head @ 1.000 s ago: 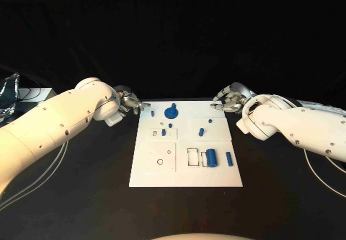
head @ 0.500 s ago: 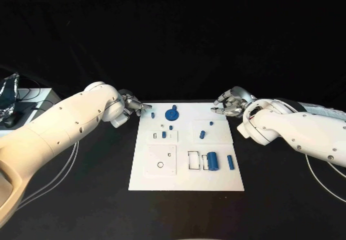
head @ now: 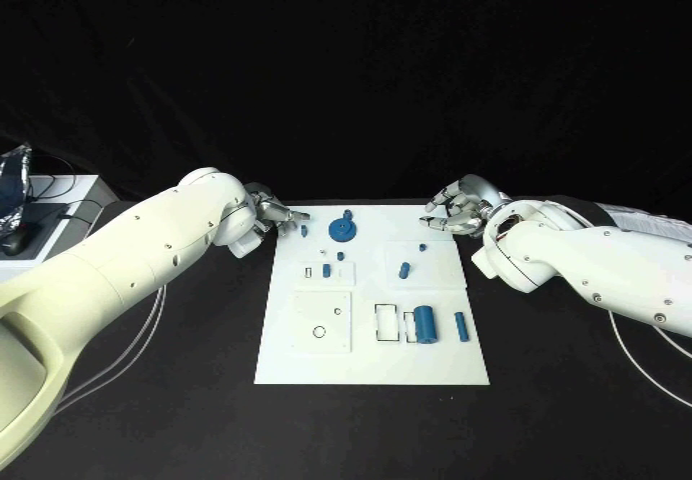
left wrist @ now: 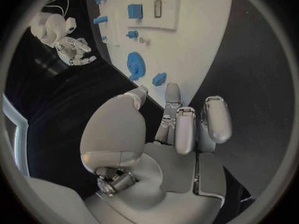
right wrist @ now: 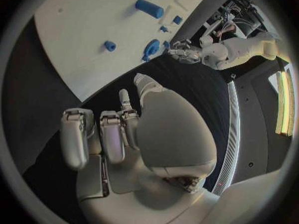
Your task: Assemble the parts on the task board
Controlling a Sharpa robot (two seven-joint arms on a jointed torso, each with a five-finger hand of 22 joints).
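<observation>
left hand (head: 274,214): beside far left corner of task board (head: 372,350), fingers loosely curled, holding nothing | right hand (head: 454,212): beside far right corner, same | blue parts (head: 423,322) on board

The right hand (right wrist: 134,134) is seen above the black table (right wrist: 44,99), its fingers (right wrist: 112,134) apart, with nothing held. The white task board (right wrist: 93,30) is seen beyond, bearing a blue cylinder (right wrist: 149,8) and a blue gear (right wrist: 151,48). The left hand (right wrist: 182,51) is seen just beside the board's edge.
</observation>
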